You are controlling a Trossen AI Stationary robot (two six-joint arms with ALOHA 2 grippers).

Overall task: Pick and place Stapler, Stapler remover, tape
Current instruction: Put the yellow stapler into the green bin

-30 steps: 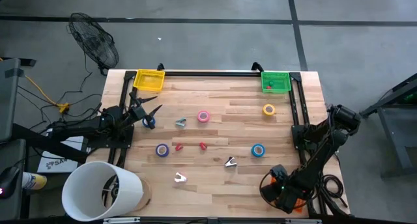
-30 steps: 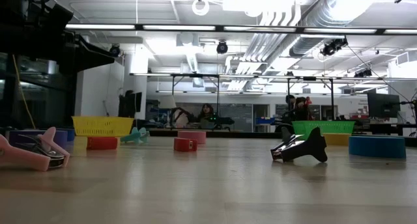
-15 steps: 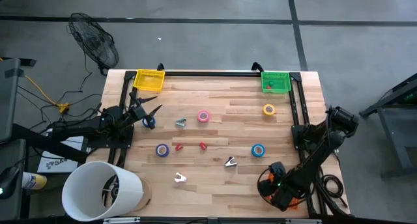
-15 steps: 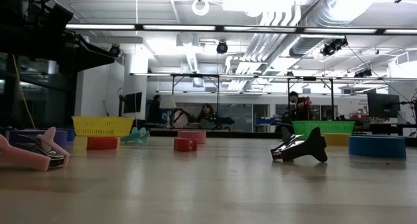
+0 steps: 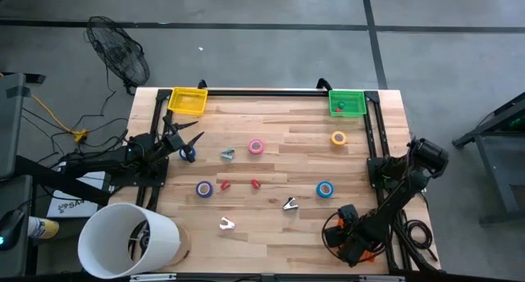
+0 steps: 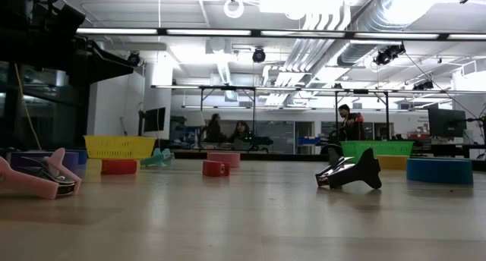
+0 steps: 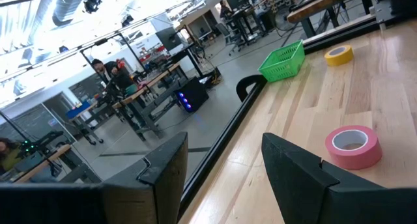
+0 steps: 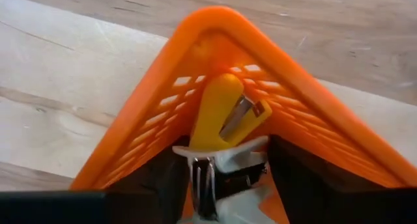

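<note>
My right gripper [image 5: 348, 235] hangs over the orange basket [image 8: 163, 113] at the table's near right corner, part open around a white staple remover [image 8: 221, 164]. A yellow stapler [image 8: 218, 113] lies in the basket's corner beyond it. My left gripper [image 5: 187, 141] waits open at the table's left side, beside a dark blue tape roll [image 5: 188, 153]. On the tabletop lie pink tape [image 5: 257, 147], yellow tape [image 5: 339, 138], blue tape [image 5: 325, 189], another blue roll [image 5: 204, 189], a teal remover [image 5: 228, 155], a dark one [image 5: 289, 204] and a pale pink one [image 5: 226, 224]. My right gripper has the white staple remover's body [image 8: 244, 160] between its two fingers [image 8: 296, 178], coming from above and pointing down into the basket. The metal claw [image 8: 202, 185] shows below the body. The fingers' own bulk hides the pads' exact place around it.
A yellow basket [image 5: 188, 101] and a green basket [image 5: 347, 102] stand at the far corners. Two small red pieces [image 5: 223, 184] [image 5: 255, 184] lie mid-table. A large white cylinder [image 5: 127, 241] stands off the near left corner. People move about in the room behind.
My right gripper has shifted a little toward the table's left and far side while staying over the orange basket. The things on the table lie where they were.
</note>
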